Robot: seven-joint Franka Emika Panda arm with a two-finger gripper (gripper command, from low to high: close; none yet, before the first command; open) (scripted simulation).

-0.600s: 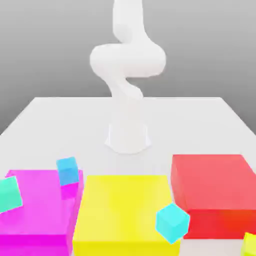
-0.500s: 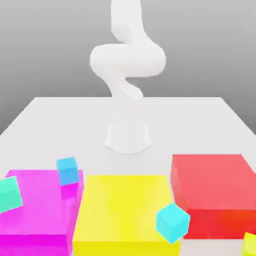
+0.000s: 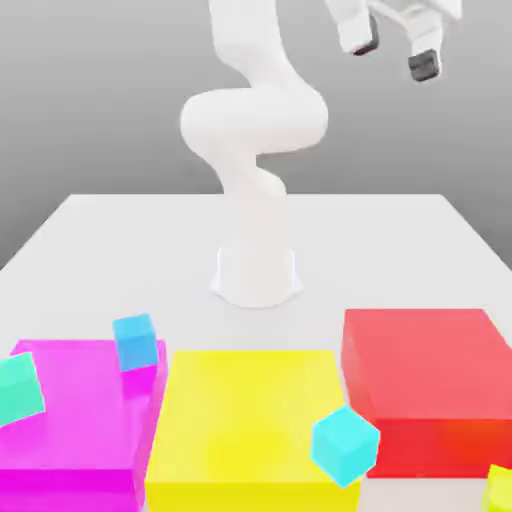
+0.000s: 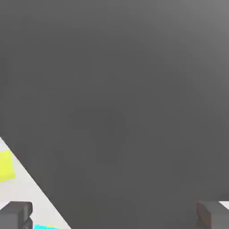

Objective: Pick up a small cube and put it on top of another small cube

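The small cube [image 3: 501, 490] is yellow-green, the big blocks [image 3: 431, 385] are pink, yellow and red, all plain.

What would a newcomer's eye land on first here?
Probably the big flat magenta, yellow and red blocks across the front of the exterior view. Next, perhaps, the white two-finger gripper, open at its upper right, and the small lime cube at its lower-right corner.

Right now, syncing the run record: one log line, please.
pincer: open, empty, raised | lime cube: unstacked | phase: before grasp
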